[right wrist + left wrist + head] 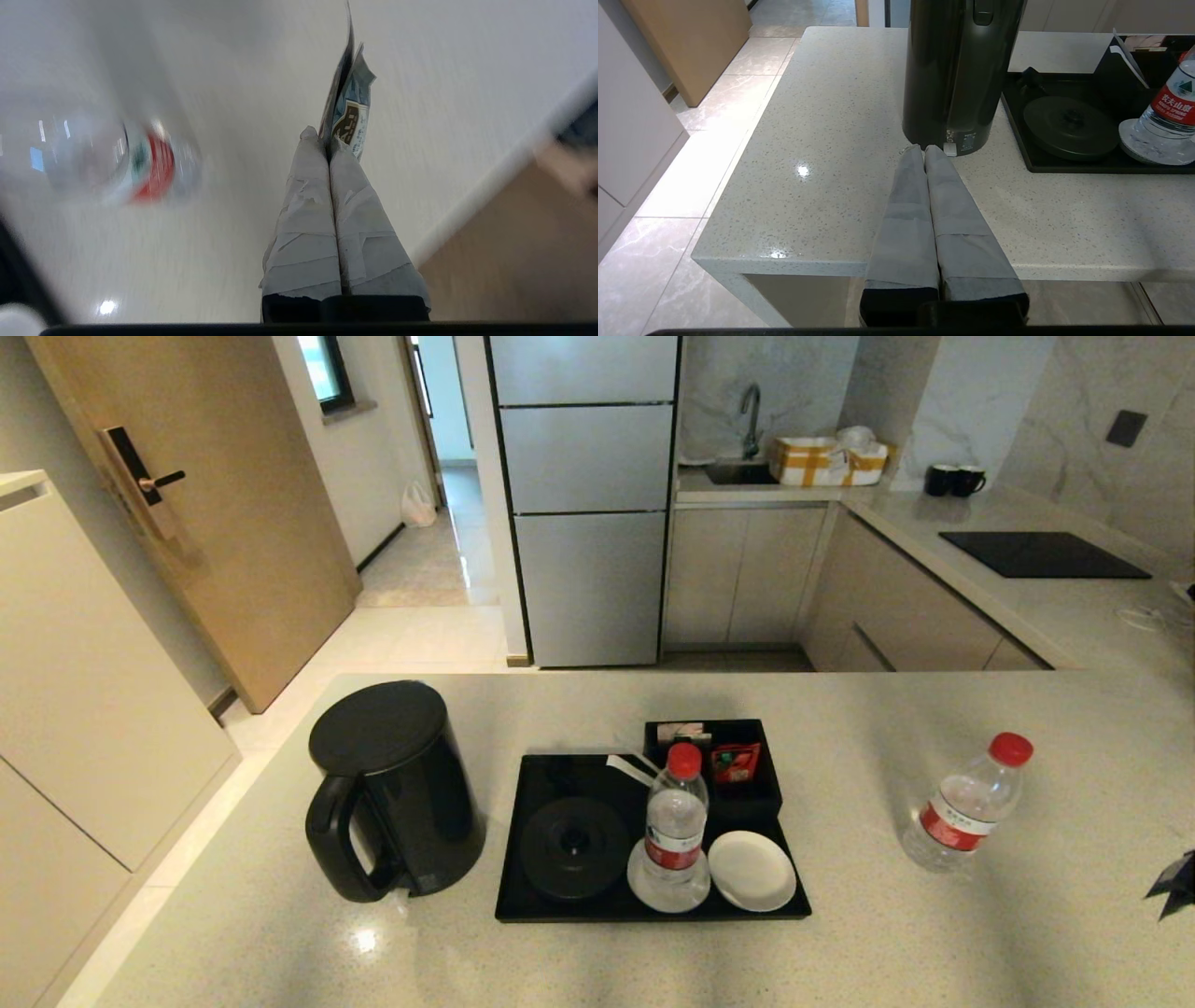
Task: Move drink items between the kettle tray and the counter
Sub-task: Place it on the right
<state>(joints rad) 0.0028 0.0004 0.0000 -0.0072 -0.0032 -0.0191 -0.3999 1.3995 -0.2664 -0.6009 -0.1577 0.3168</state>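
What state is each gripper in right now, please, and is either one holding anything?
Left gripper: jaws closed, holding nothing, parked near the kettle.
Right gripper: jaws closed on a sachet above the counter.

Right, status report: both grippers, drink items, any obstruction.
Right gripper shut on sachet, over counter. Left gripper shut, idle near kettle. One bottle on tray coaster, one on counter. Nothing in the way.

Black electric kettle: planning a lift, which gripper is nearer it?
Left. The left gripper sits just short of the black electric kettle; the right gripper is beyond the tray.
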